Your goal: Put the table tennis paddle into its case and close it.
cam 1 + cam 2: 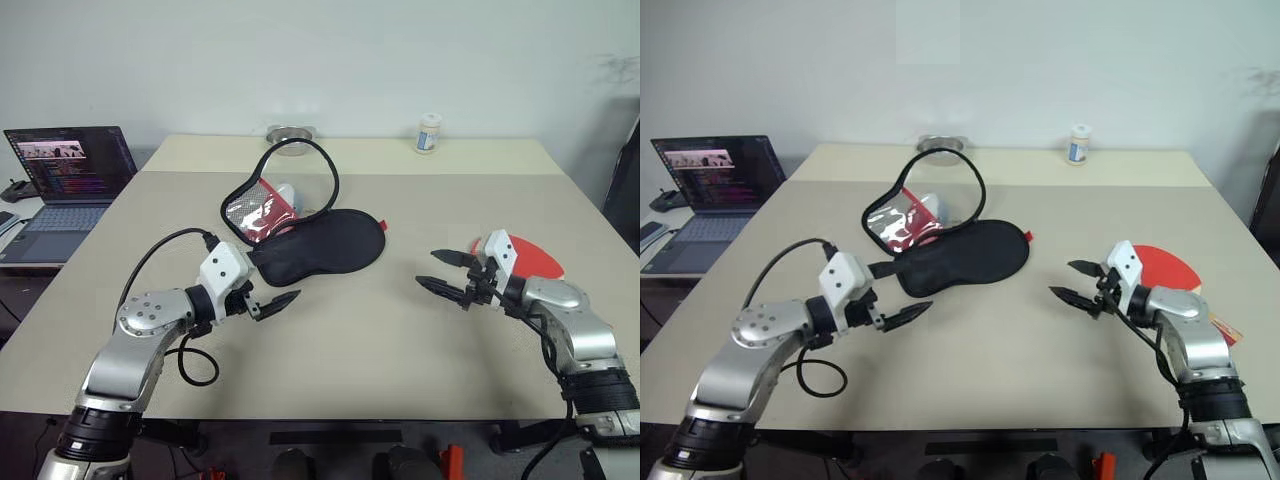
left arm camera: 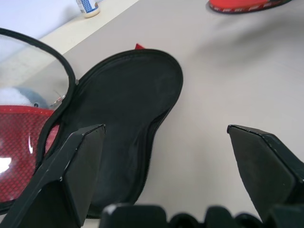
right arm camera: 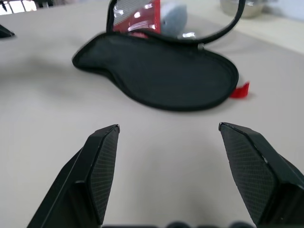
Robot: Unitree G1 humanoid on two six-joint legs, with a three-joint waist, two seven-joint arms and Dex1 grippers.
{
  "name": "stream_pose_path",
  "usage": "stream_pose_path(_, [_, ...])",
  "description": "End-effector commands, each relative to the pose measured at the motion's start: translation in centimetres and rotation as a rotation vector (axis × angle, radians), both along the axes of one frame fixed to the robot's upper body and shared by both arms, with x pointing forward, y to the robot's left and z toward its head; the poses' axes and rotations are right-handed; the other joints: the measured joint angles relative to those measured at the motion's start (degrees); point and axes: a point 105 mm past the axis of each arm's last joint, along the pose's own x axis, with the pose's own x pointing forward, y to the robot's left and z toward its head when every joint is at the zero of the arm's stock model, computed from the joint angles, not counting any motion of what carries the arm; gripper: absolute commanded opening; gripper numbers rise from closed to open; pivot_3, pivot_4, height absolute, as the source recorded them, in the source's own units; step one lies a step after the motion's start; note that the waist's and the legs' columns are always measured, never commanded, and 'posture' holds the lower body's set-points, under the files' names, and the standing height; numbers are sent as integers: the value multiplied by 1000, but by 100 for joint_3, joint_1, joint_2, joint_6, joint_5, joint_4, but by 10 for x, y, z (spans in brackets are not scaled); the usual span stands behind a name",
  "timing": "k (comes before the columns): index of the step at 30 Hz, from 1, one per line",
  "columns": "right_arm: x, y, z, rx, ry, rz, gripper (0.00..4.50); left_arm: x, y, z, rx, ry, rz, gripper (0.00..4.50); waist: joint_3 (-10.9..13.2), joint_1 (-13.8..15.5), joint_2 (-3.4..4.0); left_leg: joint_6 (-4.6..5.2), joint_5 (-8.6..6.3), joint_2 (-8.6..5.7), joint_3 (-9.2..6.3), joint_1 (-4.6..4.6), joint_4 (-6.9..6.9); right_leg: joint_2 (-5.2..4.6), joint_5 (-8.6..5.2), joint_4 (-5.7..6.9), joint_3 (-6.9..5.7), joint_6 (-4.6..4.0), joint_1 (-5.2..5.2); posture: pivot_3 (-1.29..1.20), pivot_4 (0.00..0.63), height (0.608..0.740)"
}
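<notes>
The case [image 1: 325, 245] lies unzipped in the middle of the table, its black half flat and its lid [image 1: 262, 208] standing up, showing a red and clear inner side. The table tennis paddle [image 1: 532, 256] rests red face up near the right edge, partly hidden behind my right wrist. Short of the case's narrow end, my left gripper [image 1: 280, 303] hovers open and empty. My right gripper [image 1: 427, 268] is open too, holding nothing, between the paddle and the case. The left wrist view looks over the black half [image 2: 123, 109]; the right wrist view faces it [image 3: 161, 71] from the other side.
A metal bowl [image 1: 290, 133] and a small white bottle [image 1: 428, 132] stand at the table's far edge. A grey-white object [image 1: 285, 192] sits behind the raised lid. An open laptop [image 1: 70, 175] is on a lower surface to the left. Bare tabletop lies between the grippers.
</notes>
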Motion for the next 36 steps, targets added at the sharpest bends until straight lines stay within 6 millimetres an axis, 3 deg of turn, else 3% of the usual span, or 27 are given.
stream_pose_path(1, [-9,-1,21,13,-33,3,3664,11,-3,11,5,-73,-4,4500,0,2,0,0,0,-1,1,0,2,0,0,0,0,0,0,0,150,740])
stream_pose_path(8, [-16,7,42,31,-45,20,3664,24,-1,12,27,-95,-34,4500,0,9,0,0,0,-8,11,-1,5,2,5,-1,9,8,-2,0,150,740])
stream_pose_path(15, [-46,34,65,74,-14,149,3664,41,20,-8,134,-23,-60,4500,0,11,-1,1,0,-5,11,-4,3,9,5,-1,9,8,-7,0,150,740])
stream_pose_path(18, [-51,42,70,76,-31,188,3664,60,23,-20,194,-14,-52,4500,0,16,-1,1,0,-6,10,-3,4,10,5,1,7,8,-7,0,150,740])
stream_pose_path(24, [-60,49,71,85,-42,203,3664,68,15,-49,306,63,-146,4500,0,22,-5,3,-1,-15,20,-12,8,8,9,-8,12,17,-7,0,150,740])
stream_pose_path(31, [-61,53,61,82,-35,198,3664,67,14,-56,343,78,-199,4500,-2,53,-9,6,-3,-13,29,-6,10,7,11,-3,18,20,-7,0,150,740])
stream_pose_path(35, [-58,54,63,89,-54,187,3664,63,25,-62,354,122,-193,4500,-3,51,-9,6,-2,-12,29,-4,11,9,12,-1,19,22,-7,0,150,740])
stream_pose_path(36, [-57,54,64,91,-60,181,3694,63,28,-63,351,131,-182,4316,-3,50,-10,6,-3,-12,30,-4,11,9,12,-2,20,22,-7,0,150,740])
